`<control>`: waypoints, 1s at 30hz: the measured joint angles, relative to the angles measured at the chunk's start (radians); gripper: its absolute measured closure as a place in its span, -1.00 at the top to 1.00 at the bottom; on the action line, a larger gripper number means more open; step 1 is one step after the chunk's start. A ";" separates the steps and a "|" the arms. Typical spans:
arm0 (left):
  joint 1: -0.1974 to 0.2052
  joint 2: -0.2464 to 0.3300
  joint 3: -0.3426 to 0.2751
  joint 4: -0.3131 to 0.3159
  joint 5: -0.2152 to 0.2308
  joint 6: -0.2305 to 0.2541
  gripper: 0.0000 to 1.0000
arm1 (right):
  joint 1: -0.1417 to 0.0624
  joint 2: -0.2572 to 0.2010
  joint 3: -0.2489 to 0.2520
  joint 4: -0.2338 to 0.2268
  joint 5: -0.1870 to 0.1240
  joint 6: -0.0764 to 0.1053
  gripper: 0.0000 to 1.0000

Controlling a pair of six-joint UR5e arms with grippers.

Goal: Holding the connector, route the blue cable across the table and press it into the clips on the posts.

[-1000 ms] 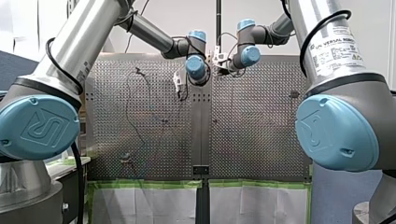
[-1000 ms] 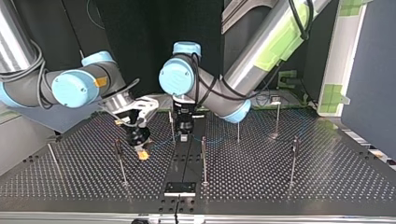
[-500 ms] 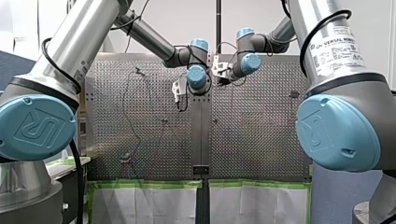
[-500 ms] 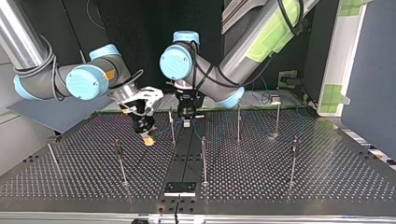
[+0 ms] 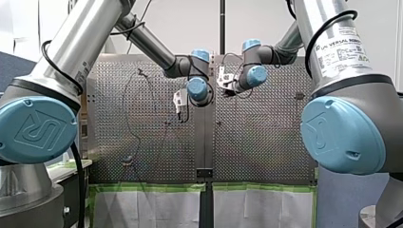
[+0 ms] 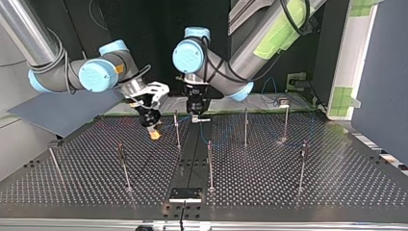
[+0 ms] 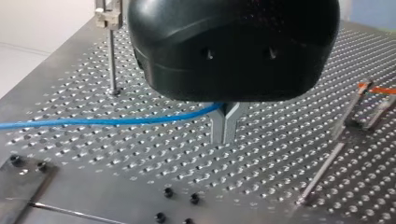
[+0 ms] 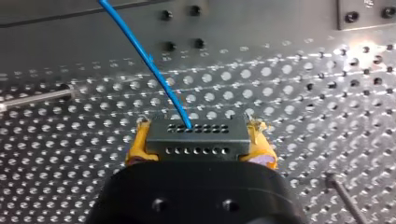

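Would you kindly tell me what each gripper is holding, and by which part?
My right gripper clamps the connector by its two ends between yellow pads. My left gripper pinches the blue cable partway along its length.

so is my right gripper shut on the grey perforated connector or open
Shut. In the right wrist view my right gripper has its yellow pads pressed on both ends of the grey connector, blue cable leaving it.

my left arm (image 5: 90,38) and my right arm (image 5: 309,14) are wearing silver tubes, blue joint caps (image 5: 35,129) | black cables (image 5: 48,51) are trailing | my right gripper (image 8: 199,140) is showing yellow pads (image 8: 136,149)
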 joint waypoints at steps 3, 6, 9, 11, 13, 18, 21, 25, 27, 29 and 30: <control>0.004 -0.002 -0.024 0.024 0.020 0.001 -0.97 | 0.000 0.000 0.025 -0.022 0.001 -0.004 -1.00; 0.007 -0.013 -0.047 0.047 0.042 0.003 -0.97 | -0.003 0.000 0.047 -0.041 0.000 -0.003 -1.00; 0.007 -0.034 -0.072 0.073 0.060 0.003 -0.97 | -0.006 0.000 0.071 -0.064 -0.002 0.007 -1.00; 0.007 -0.051 -0.090 0.090 0.067 0.001 -0.97 | -0.007 0.001 0.089 -0.082 -0.004 0.011 -1.00; 0.006 -0.067 -0.106 0.108 0.071 -0.001 -0.97 | -0.008 0.001 0.105 -0.098 -0.003 0.011 -1.00; 0.007 -0.090 -0.126 0.144 0.076 -0.007 -0.97 | -0.011 0.002 0.144 -0.137 0.001 0.009 -1.00; 0.008 -0.093 -0.129 0.167 0.083 -0.011 -0.97 | -0.013 0.002 0.169 -0.162 0.001 0.012 -1.00; 0.009 -0.093 -0.129 0.190 0.093 -0.017 -0.97 | -0.017 0.003 0.207 -0.198 0.002 0.013 -1.00; 0.009 -0.094 -0.129 0.195 0.098 -0.019 -0.97 | -0.018 0.003 0.221 -0.211 0.002 0.015 -1.00; 0.010 -0.095 -0.129 0.203 0.103 -0.022 -0.97 | -0.020 0.004 0.238 -0.227 0.002 0.021 -1.00; 0.010 -0.098 -0.129 0.206 0.104 -0.023 -0.97 | -0.021 0.004 0.246 -0.234 0.002 0.026 -1.00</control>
